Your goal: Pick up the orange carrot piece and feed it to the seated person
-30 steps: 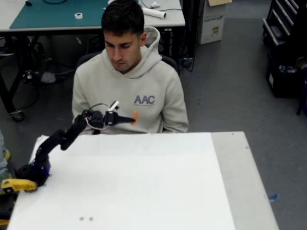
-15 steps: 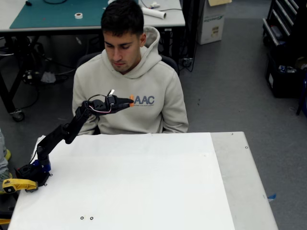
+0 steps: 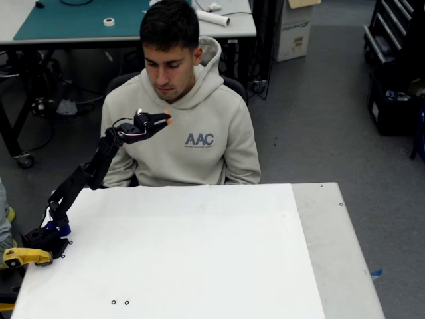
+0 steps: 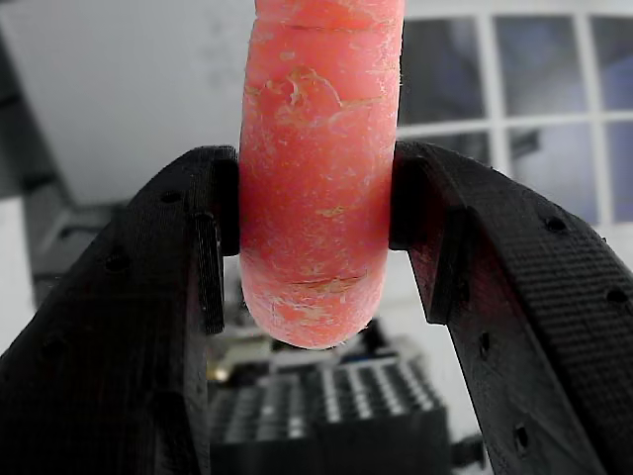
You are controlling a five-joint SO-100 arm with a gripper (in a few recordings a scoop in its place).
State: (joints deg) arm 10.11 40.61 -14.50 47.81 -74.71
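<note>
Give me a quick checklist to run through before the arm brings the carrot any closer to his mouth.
1. Grip: end effector clamps the orange carrot piece on both sides. Ok.
2. Carrot intact, rounded end showing past the fingers. Ok.
3. Height: in the fixed view the carrot sits at upper chest level, below the seated person's chin. Not ok yet.
4. Person facing the arm, head tilted down. Ok.
5. Mouth open to receive. Not ok yet.
6. Gap between carrot and sweatshirt. Cannot tell from this angle.

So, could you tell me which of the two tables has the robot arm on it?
The white table nearest the camera; the green-topped table stands behind the seated person.
</note>
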